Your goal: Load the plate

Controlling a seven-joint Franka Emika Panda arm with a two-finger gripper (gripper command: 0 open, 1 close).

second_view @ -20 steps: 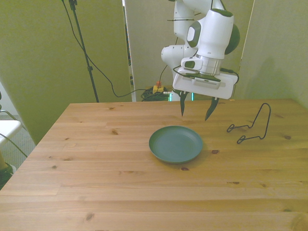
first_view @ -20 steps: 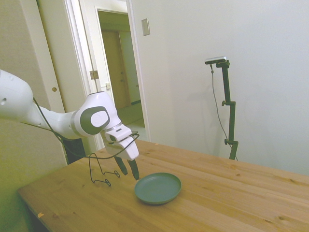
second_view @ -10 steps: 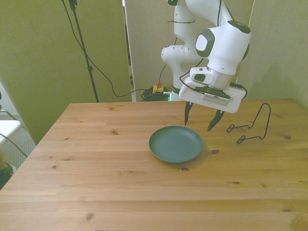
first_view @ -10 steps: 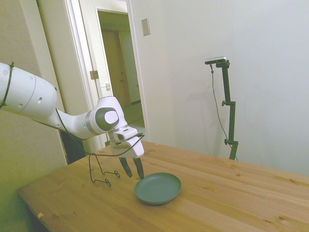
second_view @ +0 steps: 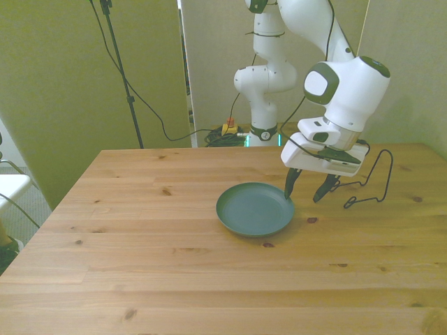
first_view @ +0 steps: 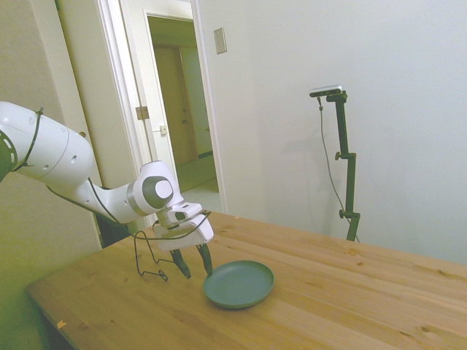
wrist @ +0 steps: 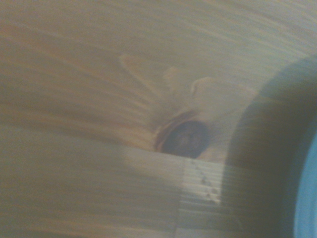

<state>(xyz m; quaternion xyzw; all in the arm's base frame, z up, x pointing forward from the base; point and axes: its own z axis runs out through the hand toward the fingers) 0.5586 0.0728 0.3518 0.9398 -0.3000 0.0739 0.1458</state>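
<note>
Gripper [second_view: 308, 188] of the white robot arm [first_view: 51, 157] hangs low with its two dark fingers spread apart, holding nothing. One fingertip [second_view: 289, 192] sits right at the rim of the round, matte grey-green plate [second_view: 254, 209], the other off the plate on the side of the thin black wire rack [second_view: 367, 181]. That plate lies flat on the wooden table [second_view: 174, 279], with the rack standing near it. Up close, the wrist view is blurred: a dark knot [wrist: 186, 139] in the wood just beside the plate's edge [wrist: 304, 198].
</note>
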